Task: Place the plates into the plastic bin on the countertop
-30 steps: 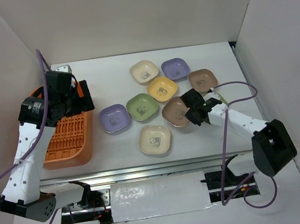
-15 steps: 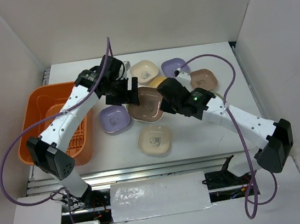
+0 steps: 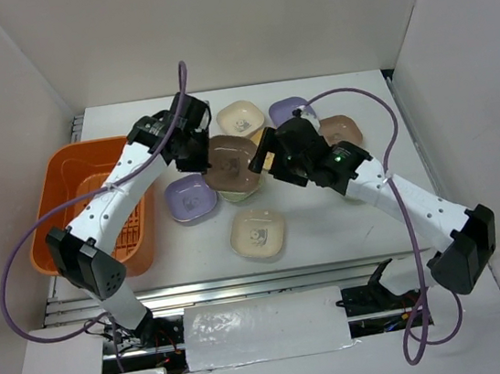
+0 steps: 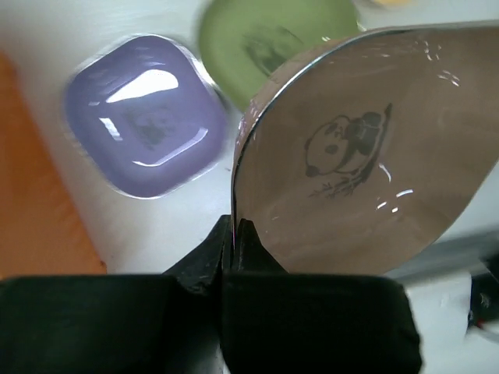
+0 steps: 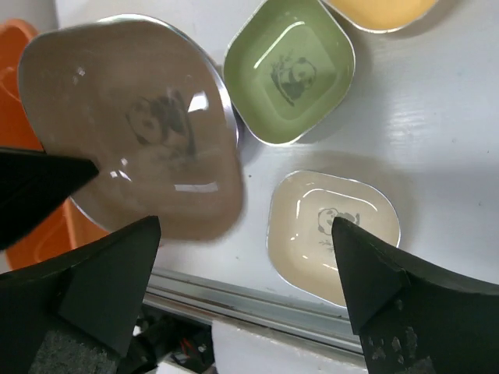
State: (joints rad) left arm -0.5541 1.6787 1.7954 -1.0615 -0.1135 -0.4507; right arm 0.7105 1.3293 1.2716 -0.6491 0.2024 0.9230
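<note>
The orange rectangular plastic bin (image 3: 57, 189) with a slatted bottom sits at the left edge of the plain white surface (image 3: 330, 232), and the left arm crosses above its right part. Just right of the bin, toward the back, the left gripper (image 3: 199, 152) is clamped on the rim of a glossy brown rounded-square plate (image 3: 233, 166). The gripper holds this plate tilted and lifted above the middle of the surface. In the left wrist view the black fingers (image 4: 249, 249) pinch that rim, and the plate's centre carries a small dark drawing of a panda with a sprig.

Below it, a lavender rounded-square plate (image 3: 189, 198) lies flat beside the bin's right wall, its panda print a little blurred. A green rounded-square plate (image 5: 292, 70), also with a panda print, lies largely under the held one. A cream rounded-square plate (image 3: 258, 232), printed alike, lies nearest the front edge.

The right gripper (image 3: 263, 156) hangs just beside the held plate's right rim, its jaws wide apart and gripping nothing.

Toward the back edge lie a second cream plate (image 3: 241, 117), a second lavender plate (image 3: 288, 108) and a second brown plate (image 3: 339, 129). A yellow plate (image 5: 382, 12) shows only as a sliver.
</note>
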